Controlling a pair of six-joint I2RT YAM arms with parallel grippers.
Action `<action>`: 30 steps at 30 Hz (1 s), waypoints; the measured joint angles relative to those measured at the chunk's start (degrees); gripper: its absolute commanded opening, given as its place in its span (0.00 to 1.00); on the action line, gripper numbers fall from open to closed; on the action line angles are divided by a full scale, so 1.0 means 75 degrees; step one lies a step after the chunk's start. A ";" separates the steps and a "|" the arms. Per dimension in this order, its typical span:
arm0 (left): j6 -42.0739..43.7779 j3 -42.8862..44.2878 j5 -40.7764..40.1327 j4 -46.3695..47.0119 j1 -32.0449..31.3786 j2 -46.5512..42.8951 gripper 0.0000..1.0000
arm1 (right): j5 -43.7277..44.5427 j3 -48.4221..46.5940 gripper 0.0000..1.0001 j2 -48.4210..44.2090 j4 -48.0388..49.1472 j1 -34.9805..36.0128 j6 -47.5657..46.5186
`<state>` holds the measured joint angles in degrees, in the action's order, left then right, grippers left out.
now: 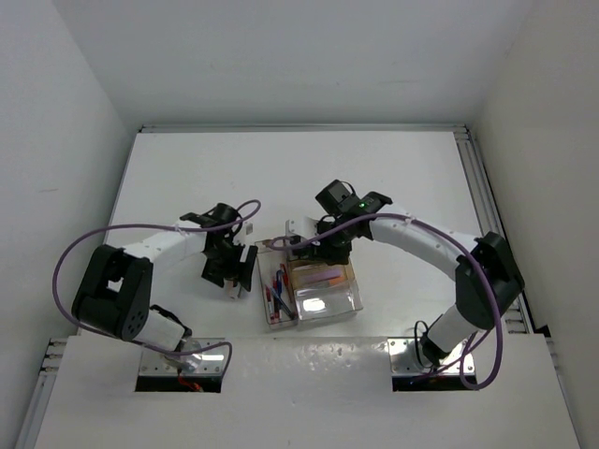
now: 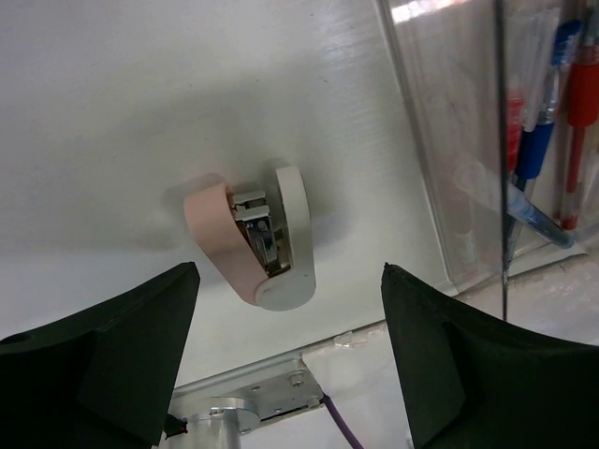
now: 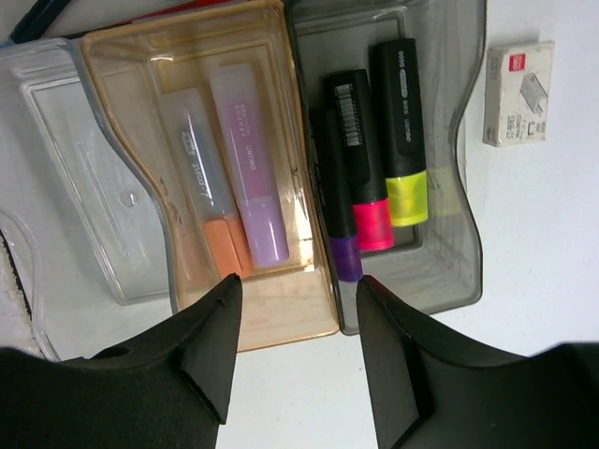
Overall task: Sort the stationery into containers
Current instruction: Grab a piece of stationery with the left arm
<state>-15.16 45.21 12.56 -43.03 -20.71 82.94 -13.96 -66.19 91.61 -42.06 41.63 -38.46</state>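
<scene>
My left gripper (image 2: 290, 323) is open and empty, hanging just above a pink and white stapler (image 2: 257, 238) that lies on the table left of the long narrow tray (image 2: 449, 140). That tray holds red and blue pens (image 2: 538, 122). My right gripper (image 3: 295, 313) is open and empty over the near ends of two trays. The amber tray (image 3: 281, 318) holds an orange highlighter (image 3: 201, 201) and a purple highlighter (image 3: 248, 168). The grey tray (image 3: 449, 271) holds purple-, pink- and yellow-tipped highlighters (image 3: 402, 131). In the top view, the left gripper (image 1: 234, 271) is left of the tray cluster and the right gripper (image 1: 314, 245) is above it.
An empty clear tray (image 3: 65, 187) sits beside the amber one. A small white staple box (image 3: 518, 92) lies on the table past the grey tray. White walls enclose the table on three sides. In the top view, the trays (image 1: 328, 301) sit near the table's front edge.
</scene>
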 measured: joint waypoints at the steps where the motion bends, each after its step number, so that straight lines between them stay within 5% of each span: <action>1: -0.0020 0.0000 -0.0023 0.0009 0.0000 0.0044 0.85 | -0.0009 0.0000 0.52 -0.0012 0.0000 -0.0044 0.0020; 11: -0.0484 -0.0169 -0.0516 0.0207 0.0087 0.0420 0.82 | -0.0029 0.0000 0.52 -0.0047 -0.0006 -0.0364 0.0187; 17: -0.0664 -0.0166 -0.0702 0.0274 0.0256 0.0498 0.64 | -0.0093 -0.0012 0.52 -0.0047 -0.0006 -0.0382 0.0318; 24: -0.0673 0.0020 -0.0775 0.0245 0.0874 0.0731 0.56 | -0.0172 -0.0134 0.52 -0.0047 -0.0006 -0.0385 0.0478; 30: -0.0469 0.0370 -0.0886 0.0289 0.1422 0.0729 0.26 | -0.0501 -0.0443 0.52 -0.0047 0.0023 -0.0574 0.1233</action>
<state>-18.68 47.99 5.91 -40.86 -10.04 88.40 -17.72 -69.52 91.26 -41.89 37.32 -29.21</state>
